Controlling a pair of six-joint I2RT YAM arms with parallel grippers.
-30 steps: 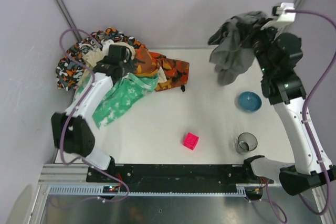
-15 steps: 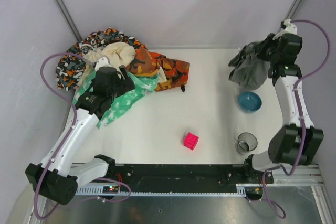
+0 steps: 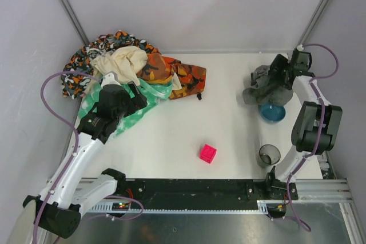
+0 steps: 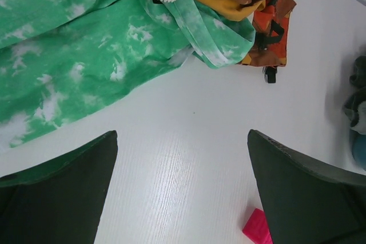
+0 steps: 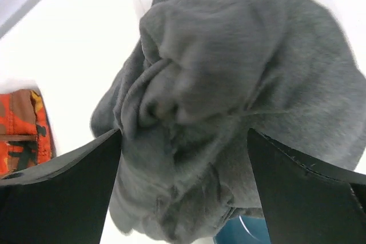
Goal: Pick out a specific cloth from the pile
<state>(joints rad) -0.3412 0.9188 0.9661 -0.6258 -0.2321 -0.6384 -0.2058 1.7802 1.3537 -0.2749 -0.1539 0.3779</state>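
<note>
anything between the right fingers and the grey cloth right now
Nothing visible. The grey cloth lies directly in front of the open right fingers, filling the gap between them, its edge overlapping the blue bowl.

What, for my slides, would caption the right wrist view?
Open right gripper above crumpled dark grey cloth, blue bowl peeking out beside it.

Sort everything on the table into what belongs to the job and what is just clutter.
Job: grey cloth, pile.
Lying about: blue bowl, pink cube, cup.
</note>
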